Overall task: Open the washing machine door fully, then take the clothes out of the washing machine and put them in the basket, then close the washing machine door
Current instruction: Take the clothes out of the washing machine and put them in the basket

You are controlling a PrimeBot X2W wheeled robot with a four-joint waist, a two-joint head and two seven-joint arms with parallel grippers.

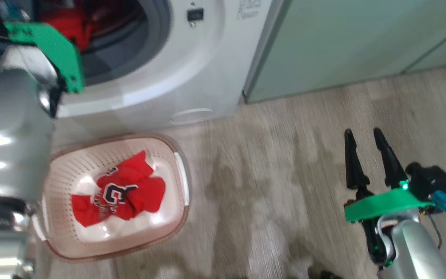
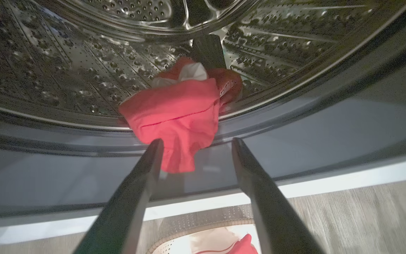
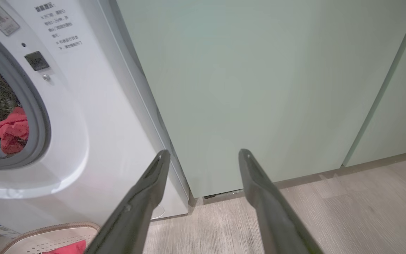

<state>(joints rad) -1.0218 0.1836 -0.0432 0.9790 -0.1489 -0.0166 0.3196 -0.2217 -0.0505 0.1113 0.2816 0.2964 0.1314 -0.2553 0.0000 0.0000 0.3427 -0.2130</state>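
Jersey [image 2: 174, 113]: soft, light, limp; draped over drum lip [image 2: 48, 118]. Left pincer [image 2: 196, 141] open, tips near the hanging fold. Grip that bunched fold. Right pincer [image 1: 362, 133] open, above floor [image 1: 285, 174].

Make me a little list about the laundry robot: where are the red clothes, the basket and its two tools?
washing machine: white, mouth open, steel drum in sight
clothes in the drum: red bundle hanging over the drum's front lip
clothes in the basket: red jersey, crumpled
basket: on the floor in front of the washing machine
left tool: open, aimed at the red bundle, not closed on it
right tool: open, empty, above the floor near the green cabinets
left to do: move the drum bundle to the basket
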